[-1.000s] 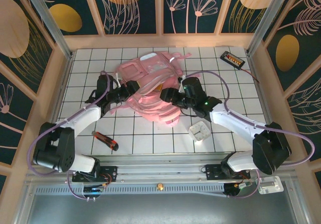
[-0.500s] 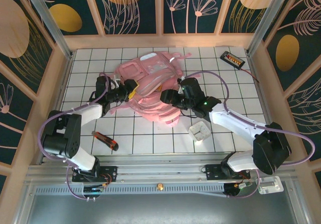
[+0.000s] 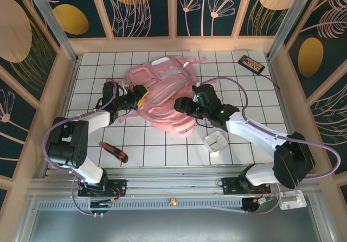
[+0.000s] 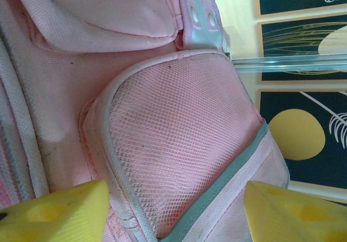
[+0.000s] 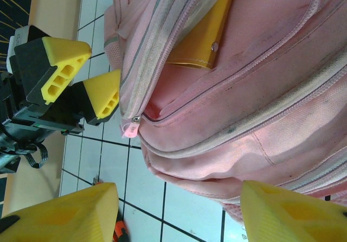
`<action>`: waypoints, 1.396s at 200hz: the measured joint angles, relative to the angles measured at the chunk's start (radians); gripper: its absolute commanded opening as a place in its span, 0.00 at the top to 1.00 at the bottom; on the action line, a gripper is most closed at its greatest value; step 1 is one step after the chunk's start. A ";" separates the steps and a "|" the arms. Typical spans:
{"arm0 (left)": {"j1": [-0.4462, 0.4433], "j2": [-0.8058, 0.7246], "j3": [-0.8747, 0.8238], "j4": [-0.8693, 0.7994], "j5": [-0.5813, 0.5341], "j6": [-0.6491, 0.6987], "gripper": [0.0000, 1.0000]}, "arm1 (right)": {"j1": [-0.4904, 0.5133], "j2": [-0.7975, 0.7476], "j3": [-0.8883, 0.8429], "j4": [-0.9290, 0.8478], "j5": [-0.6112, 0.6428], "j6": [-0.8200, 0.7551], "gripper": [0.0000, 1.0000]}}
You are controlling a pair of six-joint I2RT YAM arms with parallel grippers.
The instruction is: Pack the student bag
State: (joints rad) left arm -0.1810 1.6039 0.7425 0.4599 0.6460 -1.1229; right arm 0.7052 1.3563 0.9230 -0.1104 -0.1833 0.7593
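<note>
Though set against the bag from both sides, not gripping anything yet, by the look of it. Far left on the tiles: red-and-black tool (image 3: 114,152), lying near the left arm's base, well apart from the bag. Next, left gripper (image 3: 140,97), jaws spread wide with nothing held, tips just beside the mesh side pocket (image 4: 179,144). Middle of the table: student bag (image 3: 162,84), lying flat and slumped, a yellow flat thing (image 5: 203,36) showing in the open compartment, zip pull (image 5: 129,128) hanging at the end of a zip near the left fingertips. Right of that, right gripper (image 3: 181,105), likewise wide and empty, poised at the bag's near right edge. Further right: white clock (image 3: 217,141) just beside the right forearm; black gadget (image 3: 251,64) off in the far right corner.

Likely trouble, as a judgement:
- Closing on loose fabric rather than the zip pull, so dragging the whole bag instead of opening it.
- Pulling from one side alone, so sliding the bag across the tiles.
- Knocking the clock with the right forearm.
- Catching a strap on a finger.
</note>
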 measured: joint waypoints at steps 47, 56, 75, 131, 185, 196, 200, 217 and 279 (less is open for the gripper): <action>0.000 0.001 0.000 0.000 0.000 0.003 0.35 | 0.000 0.002 0.000 0.000 0.000 0.000 0.39; 0.000 0.001 0.000 0.000 0.000 0.003 0.35 | 0.000 0.002 0.000 0.000 0.000 0.000 0.39; 0.000 0.001 0.000 0.000 0.000 0.003 0.36 | 0.000 0.002 0.000 0.000 0.000 0.000 0.39; 0.000 0.001 0.000 -0.034 -0.001 0.027 0.40 | 0.005 0.002 0.002 -0.003 0.017 -0.004 0.39; 0.000 0.001 0.019 -0.135 -0.026 0.101 0.41 | 0.067 0.031 0.058 -0.037 0.098 -0.048 0.39; 0.000 0.004 0.024 -0.135 -0.026 0.100 0.41 | 0.067 0.037 0.058 -0.037 0.101 -0.048 0.39; -0.001 0.007 0.027 -0.135 -0.026 0.100 0.41 | 0.067 0.040 0.058 -0.037 0.102 -0.048 0.39; -0.005 0.028 0.039 -0.132 -0.025 0.093 0.44 | 0.067 0.047 0.058 -0.037 0.105 -0.048 0.39; -0.042 0.098 0.079 -0.092 -0.030 0.032 0.66 | 0.076 0.050 0.058 -0.037 0.119 -0.048 0.41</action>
State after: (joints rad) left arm -0.2234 1.7020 0.8211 0.3676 0.6163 -1.0912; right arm 0.7815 1.4063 0.9810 -0.1474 -0.0647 0.7116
